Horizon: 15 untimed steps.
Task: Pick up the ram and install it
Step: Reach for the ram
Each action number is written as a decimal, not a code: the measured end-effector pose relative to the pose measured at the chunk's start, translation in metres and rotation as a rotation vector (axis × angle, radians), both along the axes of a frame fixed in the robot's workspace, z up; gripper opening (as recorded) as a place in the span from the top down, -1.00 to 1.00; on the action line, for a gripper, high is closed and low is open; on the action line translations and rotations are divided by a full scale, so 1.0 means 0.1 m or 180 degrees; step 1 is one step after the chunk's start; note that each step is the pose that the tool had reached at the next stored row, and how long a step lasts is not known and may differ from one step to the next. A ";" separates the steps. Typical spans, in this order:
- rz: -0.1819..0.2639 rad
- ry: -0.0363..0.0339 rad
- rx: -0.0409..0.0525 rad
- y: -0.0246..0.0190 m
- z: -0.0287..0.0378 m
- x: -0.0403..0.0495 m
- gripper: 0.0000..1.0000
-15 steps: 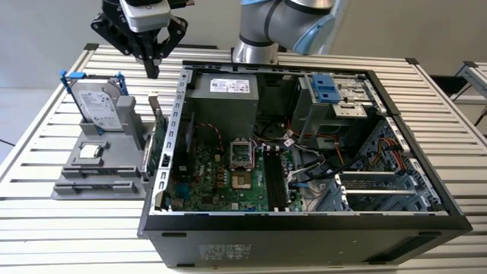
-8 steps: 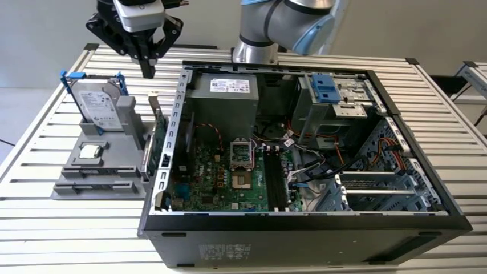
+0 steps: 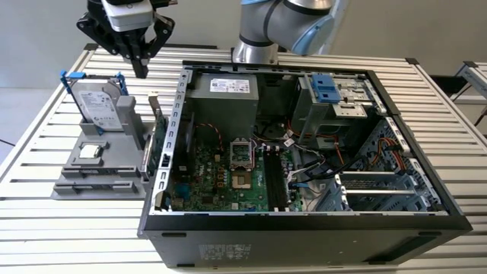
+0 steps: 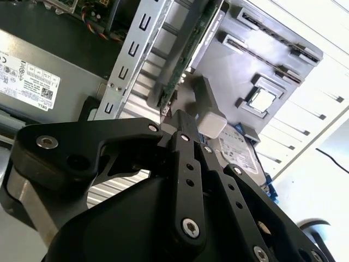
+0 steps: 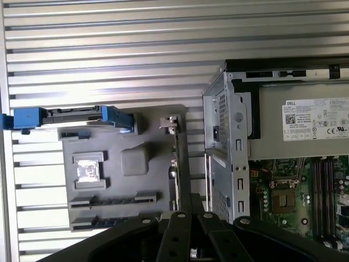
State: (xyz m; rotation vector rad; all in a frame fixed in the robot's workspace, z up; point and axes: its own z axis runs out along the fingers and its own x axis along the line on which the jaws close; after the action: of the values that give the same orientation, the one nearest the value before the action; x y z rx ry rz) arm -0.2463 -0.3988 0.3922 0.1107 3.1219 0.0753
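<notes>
Hand (image 3: 141, 69): fingers pressed together, holding nothing, hovering over the gray holder (image 3: 99, 184).
Ram (image 3: 161, 141): below the hand, standing on edge in the holder, just beside the open computer case (image 3: 304, 240).

Top of my gripper (image 3: 141, 73) lost to me past the exterior view's edge, ram (image 5: 175, 164) end nearest it in plain sight there, hard drive (image 4: 240, 152) not covered by it either.

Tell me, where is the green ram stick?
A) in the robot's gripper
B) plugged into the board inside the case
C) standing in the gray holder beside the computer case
C: the ram stands on edge in the gray holder beside the case, apart from the gripper.
</notes>
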 end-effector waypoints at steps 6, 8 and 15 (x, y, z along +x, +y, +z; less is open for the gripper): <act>0.0000 0.0000 0.0000 0.000 -0.001 -0.080 1.00; 0.0000 0.0000 0.0000 0.000 -0.001 -0.109 1.00; 0.0000 0.0000 0.0000 0.000 -0.002 -0.210 1.00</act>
State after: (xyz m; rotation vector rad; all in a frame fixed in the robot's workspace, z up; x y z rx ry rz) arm -0.2673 -0.3987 0.3921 0.1106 3.1219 0.0753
